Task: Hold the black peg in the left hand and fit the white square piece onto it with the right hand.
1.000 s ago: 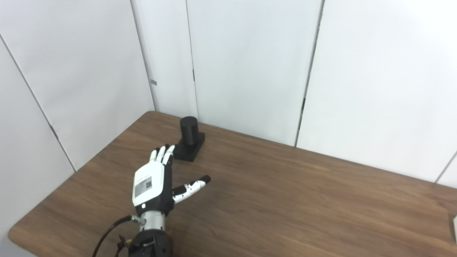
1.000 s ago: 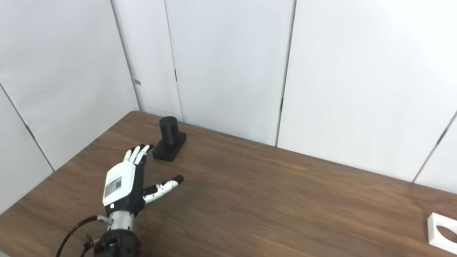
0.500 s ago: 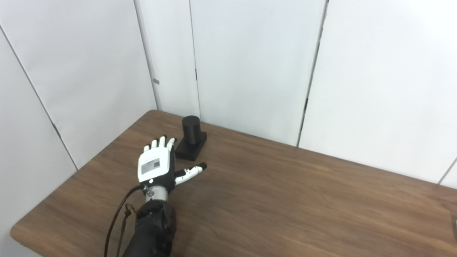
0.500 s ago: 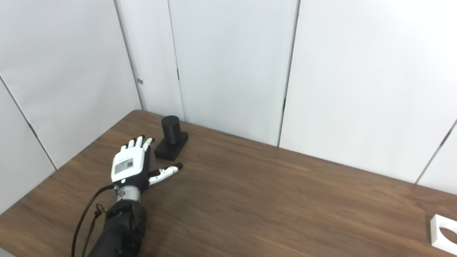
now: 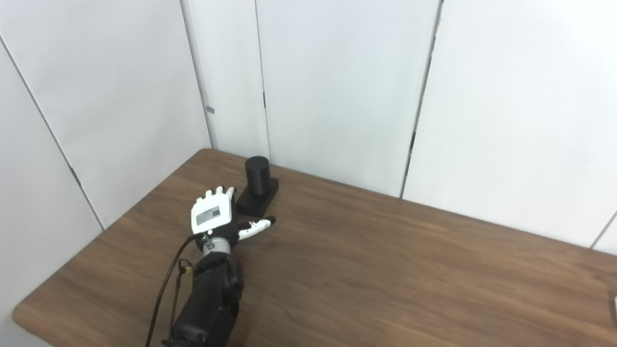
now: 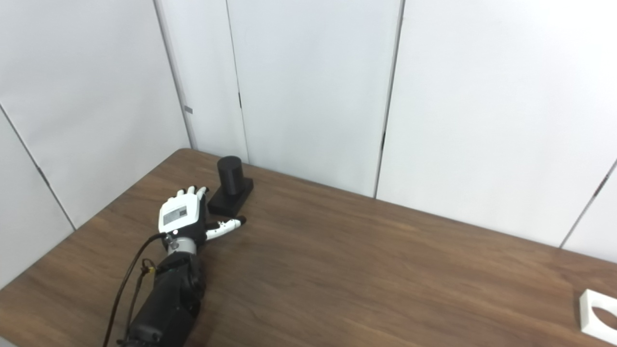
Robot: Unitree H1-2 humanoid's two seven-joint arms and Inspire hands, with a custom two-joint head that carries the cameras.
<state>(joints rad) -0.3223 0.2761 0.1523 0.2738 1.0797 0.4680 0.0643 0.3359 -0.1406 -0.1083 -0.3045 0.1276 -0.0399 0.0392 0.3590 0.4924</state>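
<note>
Table point(image 6: 366, 270) holds one black peg point(image 6: 230, 183), one white square piece point(image 6: 597, 315).

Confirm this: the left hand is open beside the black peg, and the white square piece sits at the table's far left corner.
Wrong on one point. The white square piece lies at the table's near right edge, as the right eye view shows. The left hand is indeed open beside the black peg.

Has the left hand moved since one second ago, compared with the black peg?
Yes. The left hand has advanced away from the robot toward the black peg; its open fingers now lie beside the peg's base, not yet gripping it.
</note>
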